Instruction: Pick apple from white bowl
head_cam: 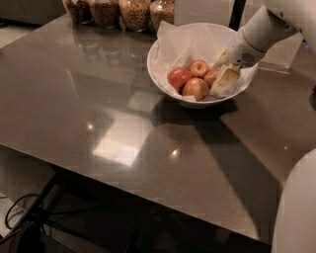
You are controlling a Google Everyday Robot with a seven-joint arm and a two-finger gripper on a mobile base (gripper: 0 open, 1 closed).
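Four reddish round apples (196,89) lie clustered in the large glossy white bowl (158,69), on the crumpled white paper (187,44) that lines it. None of them is raised above the rim, so the task reads as under way but not finished. The bowl stands on the dark polished counter (123,123), close to the far edge and in its right half. A row of glass jars of grains (133,12) is lined up along that same edge, to the left of the bowl. The robot's cream-coloured hand (224,81) is down inside the bowl, on the side nearer the counter's right edge, carried by the white arm (261,32) that slopes in from beyond the far right. It sits right beside the rightmost apple (211,78), which is partly hidden behind it. Whether the hand is clenched on that fruit, merely against it, or released cannot be told from this view. By my reading the reach into the bowl is done. What is left is to make sure of a firm hold on one apple, then raise it past the other fruit, the paper and the rim, until it hangs free above the counter.
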